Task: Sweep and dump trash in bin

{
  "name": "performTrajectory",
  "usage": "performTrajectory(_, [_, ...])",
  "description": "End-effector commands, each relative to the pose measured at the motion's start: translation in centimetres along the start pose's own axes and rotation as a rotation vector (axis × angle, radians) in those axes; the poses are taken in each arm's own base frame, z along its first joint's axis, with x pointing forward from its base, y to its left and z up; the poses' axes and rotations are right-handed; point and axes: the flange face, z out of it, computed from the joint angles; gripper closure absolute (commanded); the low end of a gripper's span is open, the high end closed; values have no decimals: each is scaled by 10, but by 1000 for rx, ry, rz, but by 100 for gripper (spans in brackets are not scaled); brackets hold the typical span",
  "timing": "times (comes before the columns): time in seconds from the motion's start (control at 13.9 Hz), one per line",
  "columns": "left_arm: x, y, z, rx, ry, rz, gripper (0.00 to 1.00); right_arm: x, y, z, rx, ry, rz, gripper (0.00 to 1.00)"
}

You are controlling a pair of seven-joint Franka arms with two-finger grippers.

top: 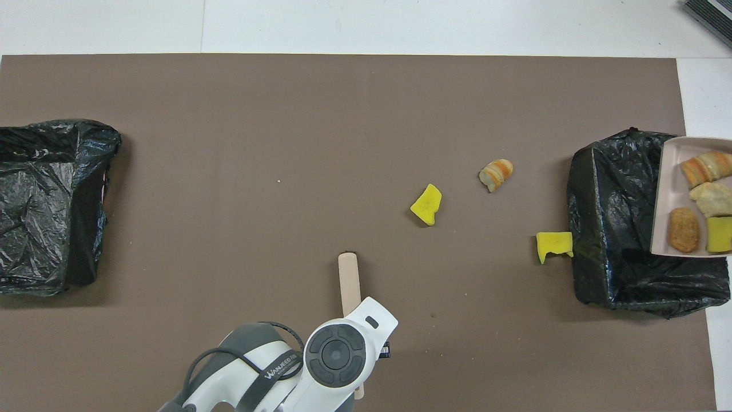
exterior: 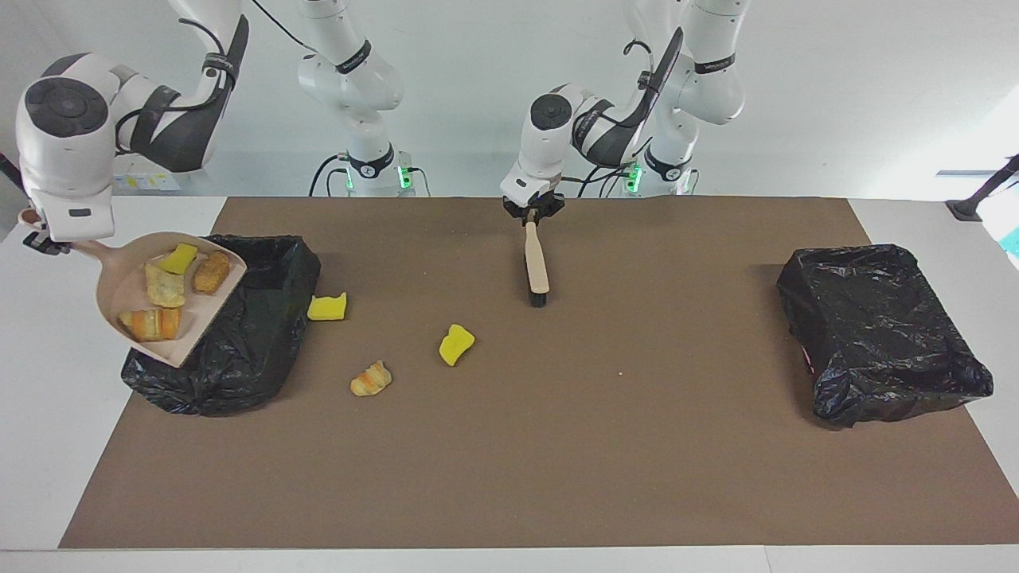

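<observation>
Four scraps of trash (exterior: 163, 290) ride in the dustpan (exterior: 119, 298), raised over the bin (exterior: 247, 334) at the right arm's end. Right tool (exterior: 38, 239) clenched on the dustpan handle. Three scraps (exterior: 455, 344) lie on the mat beside the bin. Dump step; next, tip the pan's open lip inward, clear of the rim. Left tool (exterior: 532, 216) grasps the brush (exterior: 536, 267), waiting mid-tabletop, with open room around.

The brown mat (exterior: 557, 446) looks matt and faintly fibrous, like felt or card. Both bin liners (exterior: 880, 330) are thin, crinkled, glossy black plastic. The dustpan (exterior: 127, 290) is smooth beige plastic. Yellow scraps (exterior: 456, 344) look porous, spongy; the arms' shells glossy white.
</observation>
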Motion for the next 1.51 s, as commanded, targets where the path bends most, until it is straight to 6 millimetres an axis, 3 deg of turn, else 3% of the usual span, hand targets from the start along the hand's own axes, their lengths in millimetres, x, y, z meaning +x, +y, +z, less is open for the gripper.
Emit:
performTrajectory(0.0, [-5, 5, 6, -5, -10, 7, 8, 21, -28, -21, -29, -105, 77, 100])
performTrajectory(0.07, [-3, 3, -2, -12, -7, 5, 1, 25, -30, -27, -30, -134, 94, 100])
performTrajectory(0.36, [17, -7, -49, 3, -50, -35, 0, 41, -30, -63, -74, -308, 81, 100])
performTrajectory(0.65, [47, -35, -101, -57, 3, -98, 0, 25, -34, -84, -102, -335, 105, 100])
performTrajectory(0.86, [67, -94, -149, -69, 26, -69, 0, 15, -39, -98, -92, -265, 154, 100])
performTrajectory(1.22, [92, -187, -180, 28, 10, -7, 0, 19, -46, -116, -18, -44, 209, 100])
performTrajectory(1.44, [104, -248, -193, 16, -24, 19, 0, 45, -49, -126, 19, 109, 232, 100])
